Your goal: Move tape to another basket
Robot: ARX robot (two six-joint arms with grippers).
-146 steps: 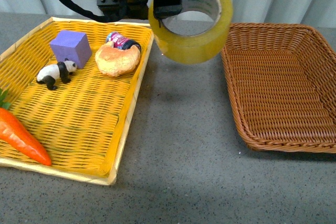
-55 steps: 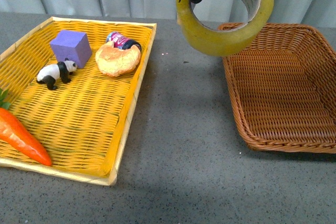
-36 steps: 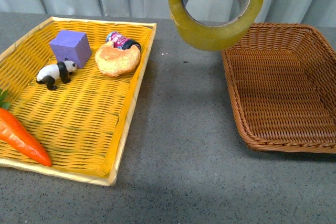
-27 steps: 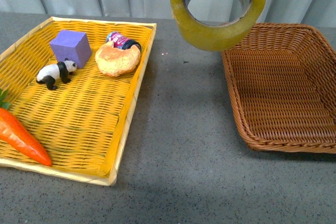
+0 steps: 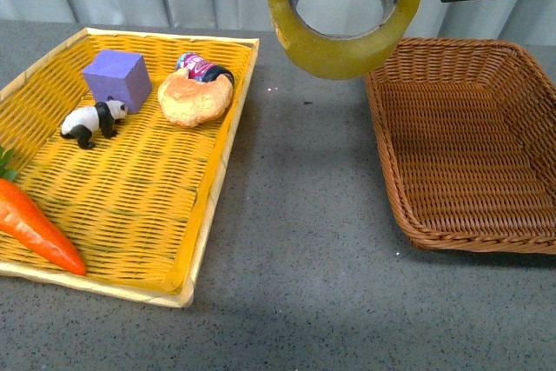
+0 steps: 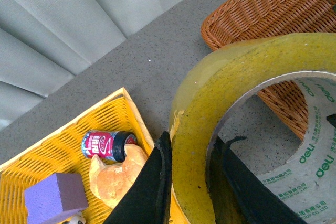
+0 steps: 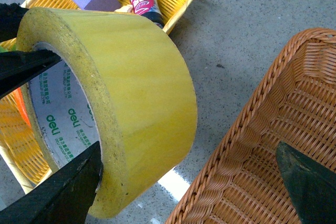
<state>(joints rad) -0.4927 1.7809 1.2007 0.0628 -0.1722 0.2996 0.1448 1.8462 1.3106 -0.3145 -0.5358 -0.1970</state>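
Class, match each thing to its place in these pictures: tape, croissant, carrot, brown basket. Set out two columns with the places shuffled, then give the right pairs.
Things:
1 tape
2 croissant
3 carrot
4 brown basket

Places:
A near left corner of the yellow tray
B on the table, right of the yellow tray
C held up in the air
D in the yellow tray, next to the small can

Pairs: 1-C; 2-D; 3-A; 4-B

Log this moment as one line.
stage: carry | tape: aloft, not in basket | left gripper: shut on tape | right gripper: open
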